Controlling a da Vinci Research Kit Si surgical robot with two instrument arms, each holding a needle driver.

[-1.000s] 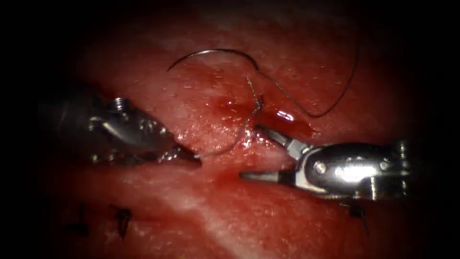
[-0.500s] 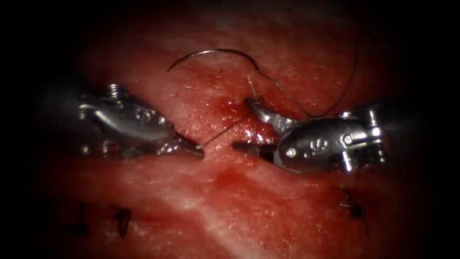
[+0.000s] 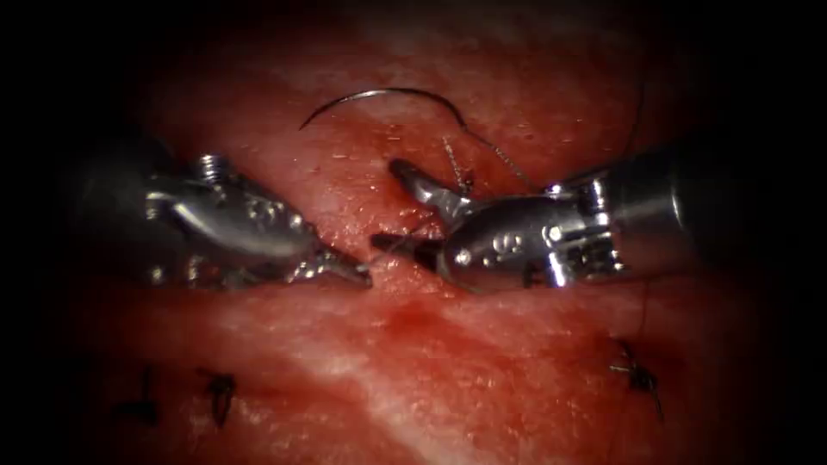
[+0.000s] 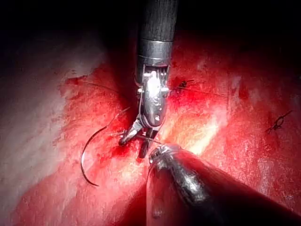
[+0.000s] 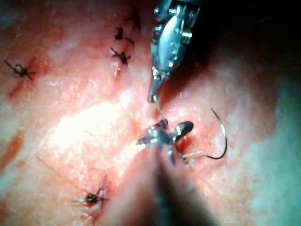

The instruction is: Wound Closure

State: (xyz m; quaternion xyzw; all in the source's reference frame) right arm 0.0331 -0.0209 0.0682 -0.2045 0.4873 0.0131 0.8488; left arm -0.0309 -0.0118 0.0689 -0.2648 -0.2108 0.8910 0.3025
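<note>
Thread point(image 3: 392, 245) in left tool point(image 3: 357, 275) jaws

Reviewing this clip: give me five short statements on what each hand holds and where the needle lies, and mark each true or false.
1. The needle lies loose on the tissue, held by neither hand. True.
2. The left hand is shut on the thread. True.
3. The right hand is shut on the needle. False: its jaws stand open and hold nothing, and the needle lies apart from them.
4. The needle's point is buried in the tissue. False: its whole curve lies on the surface.
5. Finished stitches show on the tissue in the endoscope view. True.
</note>
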